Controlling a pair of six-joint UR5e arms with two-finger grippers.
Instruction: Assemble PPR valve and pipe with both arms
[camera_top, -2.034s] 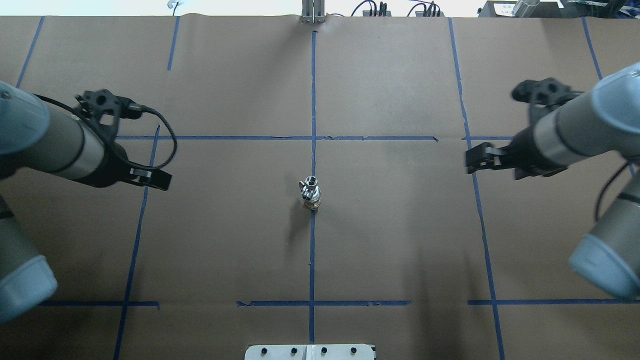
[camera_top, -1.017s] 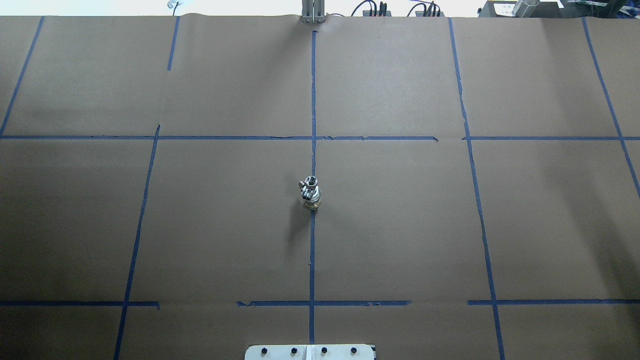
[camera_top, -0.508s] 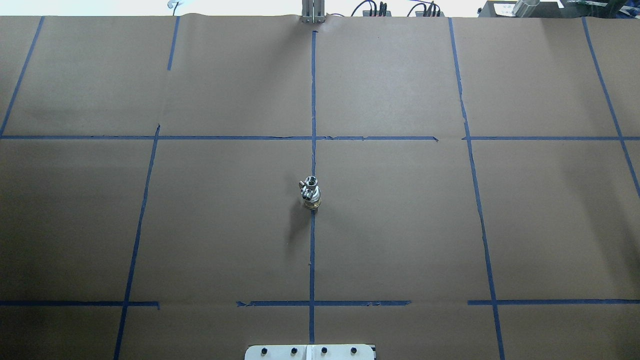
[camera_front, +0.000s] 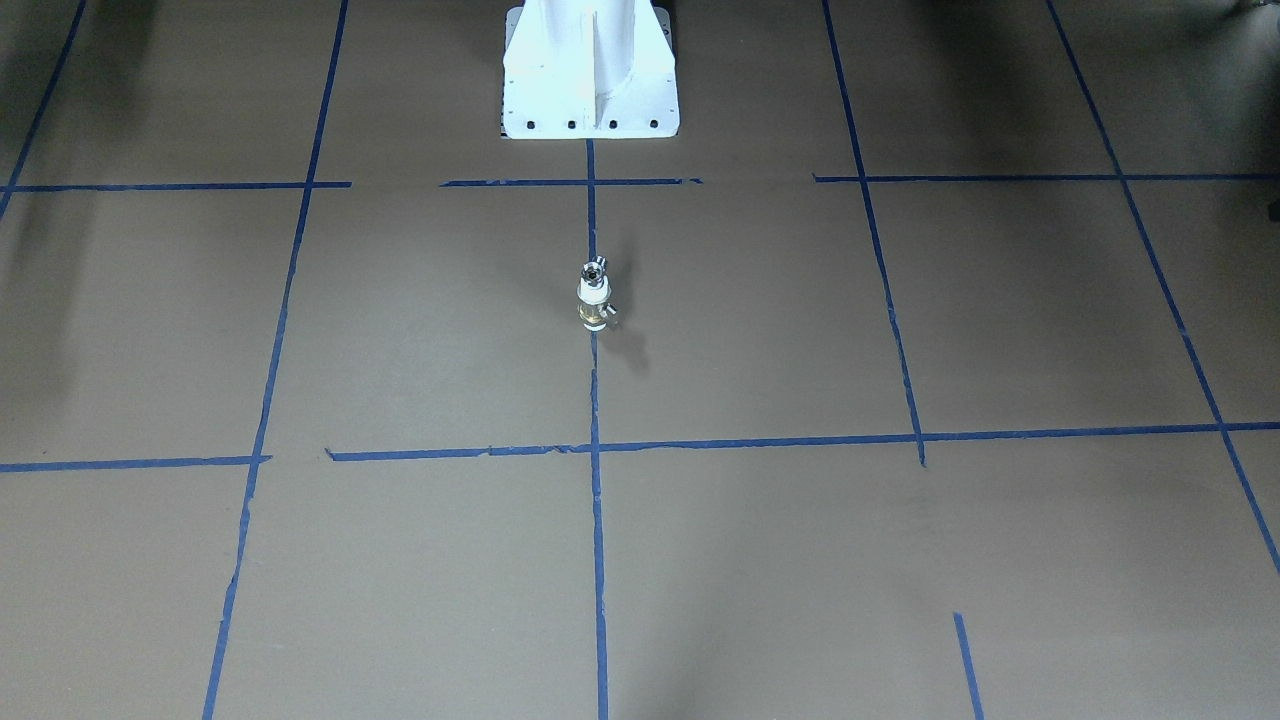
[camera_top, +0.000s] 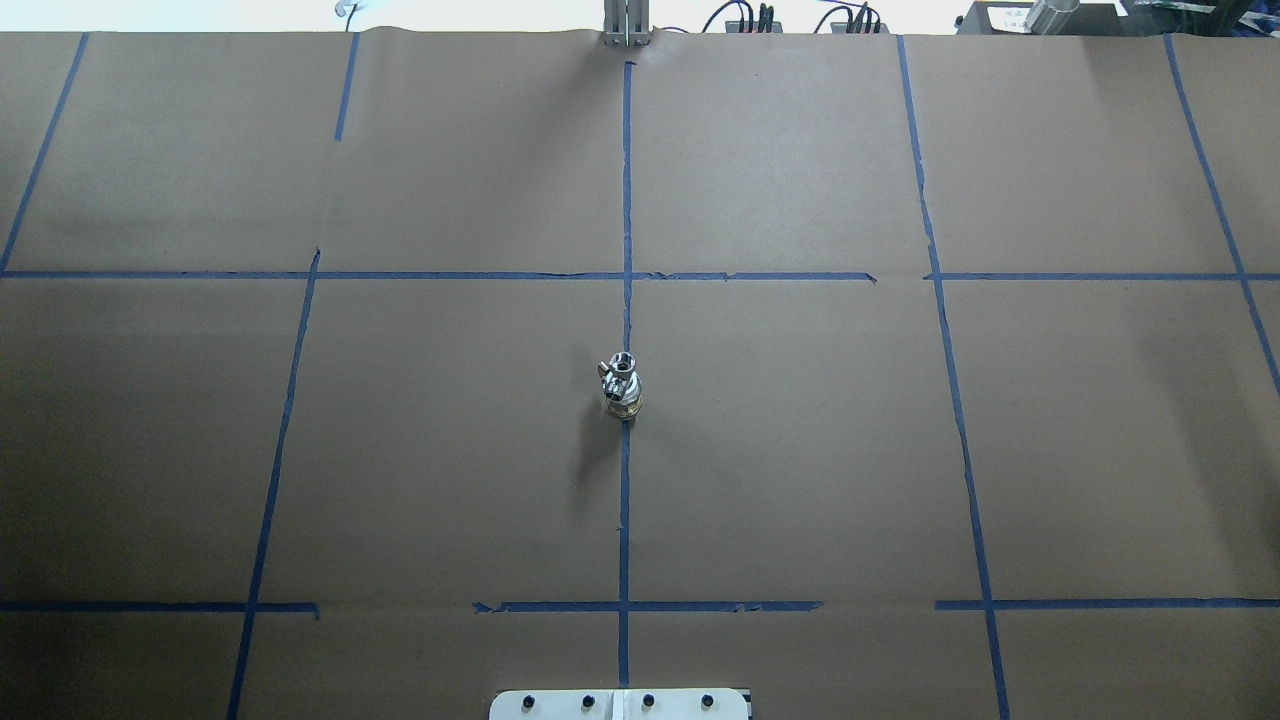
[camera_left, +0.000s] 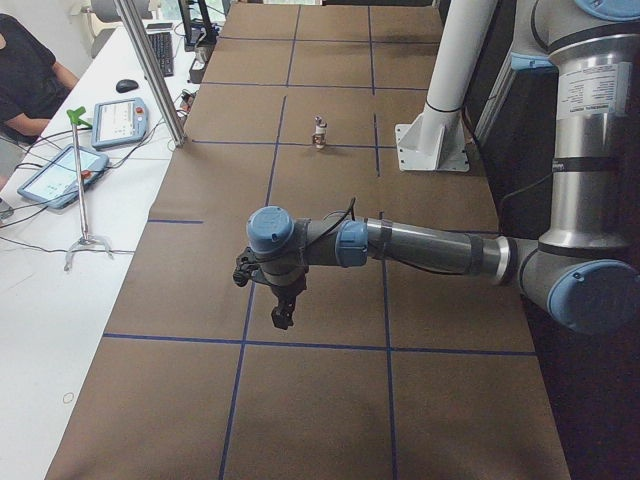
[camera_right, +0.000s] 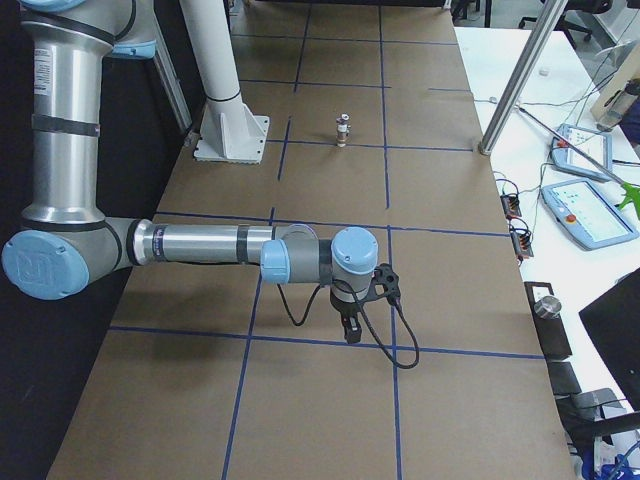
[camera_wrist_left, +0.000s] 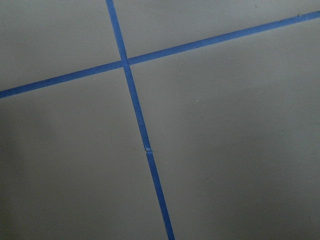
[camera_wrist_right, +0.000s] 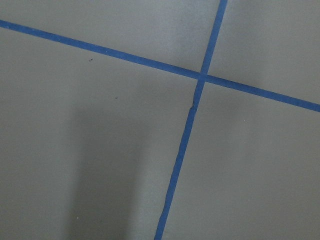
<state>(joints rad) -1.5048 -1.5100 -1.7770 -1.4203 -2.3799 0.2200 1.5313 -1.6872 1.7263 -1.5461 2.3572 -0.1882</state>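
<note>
The PPR valve (camera_front: 594, 308), brass with a white collar and a small side handle, stands upright on the centre tape line. The silver pipe (camera_front: 595, 270) sits on top of it, and the two are joined as one stack. The stack also shows in the overhead view (camera_top: 622, 385) and small in both side views (camera_left: 320, 132) (camera_right: 342, 130). My left gripper (camera_left: 283, 318) hangs over the table's left end, far from the stack. My right gripper (camera_right: 349, 332) hangs over the right end. Both point down at bare paper. I cannot tell whether either is open or shut.
The white pedestal (camera_front: 590, 70) stands behind the stack. Blue tape lines (camera_top: 625, 200) grid the brown paper. A metal post (camera_left: 150, 70), tablets (camera_left: 62, 172) and a seated person (camera_left: 30, 70) are at the operators' side.
Both arms have drawn back out of the overhead view since two seconds ago. The valve and pipe stack has not moved.
</note>
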